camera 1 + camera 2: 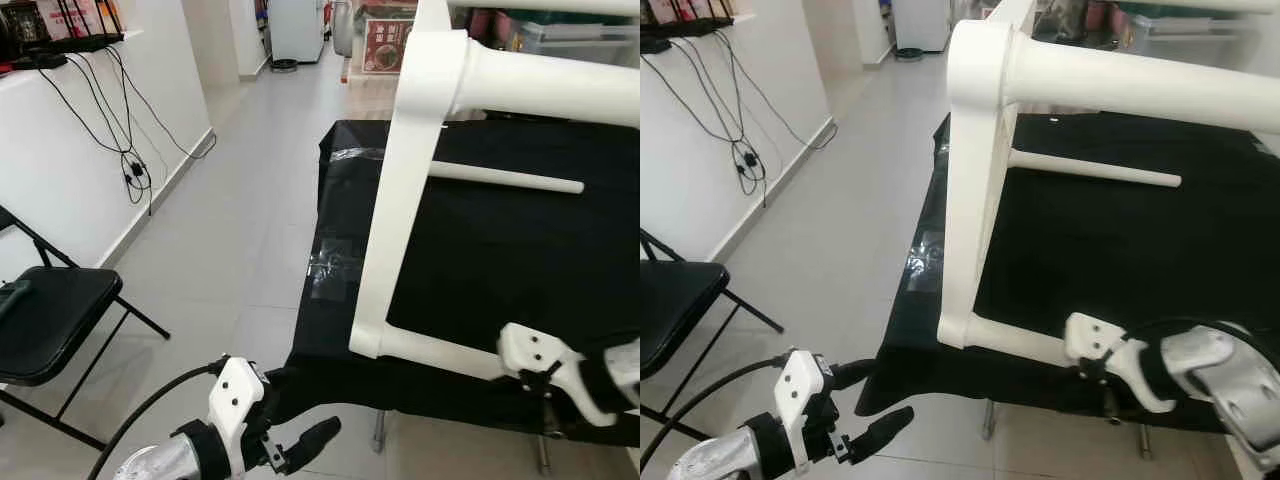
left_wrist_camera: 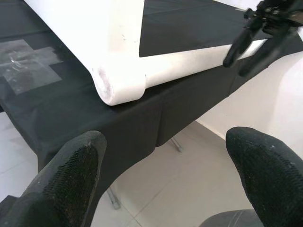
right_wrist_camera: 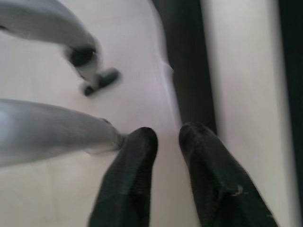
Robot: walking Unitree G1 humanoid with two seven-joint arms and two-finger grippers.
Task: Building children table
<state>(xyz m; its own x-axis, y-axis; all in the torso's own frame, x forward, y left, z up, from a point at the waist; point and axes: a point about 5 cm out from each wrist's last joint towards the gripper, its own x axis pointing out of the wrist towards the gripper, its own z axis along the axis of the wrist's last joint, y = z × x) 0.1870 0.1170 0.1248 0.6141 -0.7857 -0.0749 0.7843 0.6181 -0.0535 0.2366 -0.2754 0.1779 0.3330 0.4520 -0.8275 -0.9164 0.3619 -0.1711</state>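
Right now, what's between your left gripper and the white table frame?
In the left wrist view, between the left gripper and the white table frame lies the hanging edge of the black cloth, with bare floor below.

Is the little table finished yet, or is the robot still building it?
Not finished. The white frame already has legs and bars joined, and it lies tipped on the black-covered table. The right gripper is at the frame's near bar; the left gripper hangs open, off the table's edge. The tabletop is on, standing on its edge.
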